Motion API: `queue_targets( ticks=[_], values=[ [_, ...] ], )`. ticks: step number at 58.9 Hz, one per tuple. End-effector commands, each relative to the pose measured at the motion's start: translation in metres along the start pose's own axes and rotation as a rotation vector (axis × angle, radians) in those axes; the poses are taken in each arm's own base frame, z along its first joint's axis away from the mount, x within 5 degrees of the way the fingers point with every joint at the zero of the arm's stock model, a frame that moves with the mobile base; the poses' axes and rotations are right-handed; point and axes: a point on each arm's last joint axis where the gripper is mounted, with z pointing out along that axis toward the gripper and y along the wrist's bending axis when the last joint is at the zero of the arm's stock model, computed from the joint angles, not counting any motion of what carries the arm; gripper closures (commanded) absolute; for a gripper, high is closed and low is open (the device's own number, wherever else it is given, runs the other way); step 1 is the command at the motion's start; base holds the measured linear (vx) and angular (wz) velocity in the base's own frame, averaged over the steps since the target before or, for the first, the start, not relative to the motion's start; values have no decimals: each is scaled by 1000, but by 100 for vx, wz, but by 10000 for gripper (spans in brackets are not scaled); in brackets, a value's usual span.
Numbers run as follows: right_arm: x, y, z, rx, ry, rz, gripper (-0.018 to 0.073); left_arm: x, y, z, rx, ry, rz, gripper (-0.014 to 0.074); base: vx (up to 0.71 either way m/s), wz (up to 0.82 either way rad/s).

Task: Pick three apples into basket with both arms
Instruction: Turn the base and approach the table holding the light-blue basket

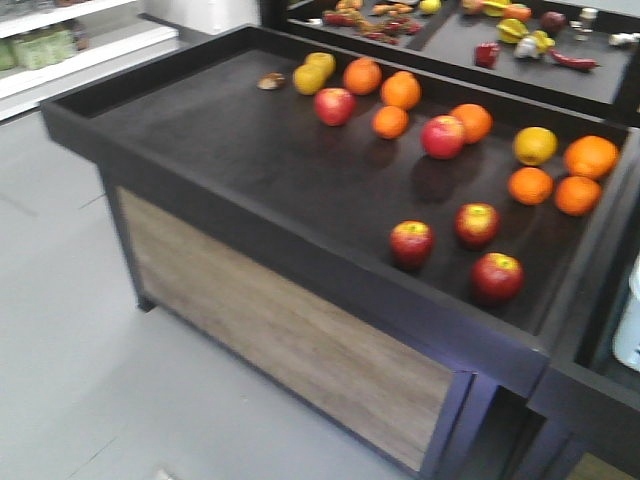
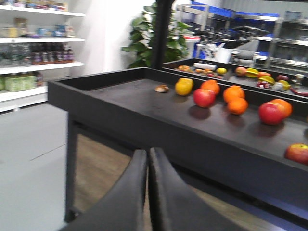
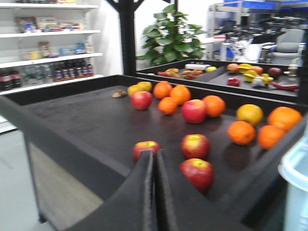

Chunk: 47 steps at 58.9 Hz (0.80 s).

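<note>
Dark red apples [image 1: 477, 223]: three in a loose cluster at the near right corner of the display table [image 1: 200, 130], apart from each other and not in the basket.
Basket [image 1: 630, 320]: pale plastic, only a sliver shows at the right edge, right of the table and past its rim.
Left gripper [image 2: 147, 154]: fingers pressed together, holding nothing. It hangs in front of the table's near left side, well apart from the apples.
Right gripper [image 3: 154, 156]: fingers pressed together, holding nothing. The tips point at the cluster; I can't tell the gap to the nearest apple.
Front view only: the whole tabletop.
Wrist views only: both grippers and the plant [image 3: 173, 33].
Left wrist view: only one dark apple shows, at the right edge.
Right wrist view: all three apples, with the basket corner at bottom right.
Other fruit: oranges [image 1: 401, 90], two pink-red apples [image 1: 442, 136] and yellow fruit [image 1: 314, 72] farther back.
Writing: labels on the shelves [image 2: 33, 53] are too blurred to read.
Room: shop-like, with bottles on the left shelves and a second table [image 1: 470, 40] of mixed produce beyond.
</note>
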Motion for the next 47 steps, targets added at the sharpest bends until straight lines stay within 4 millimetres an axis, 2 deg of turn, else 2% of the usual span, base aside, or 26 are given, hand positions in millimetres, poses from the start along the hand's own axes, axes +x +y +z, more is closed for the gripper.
queue_targets(
  ticks=[1,47],
  values=[
    [-4,0,-1,-2,-73,-16,564,-15,-1,-3,5,-105,-11,602,14,-55],
    [-4,0,-1,-2,-73,-16,564,-15,-1,-3,5,-105,-11,602,11,-56]
  ],
)
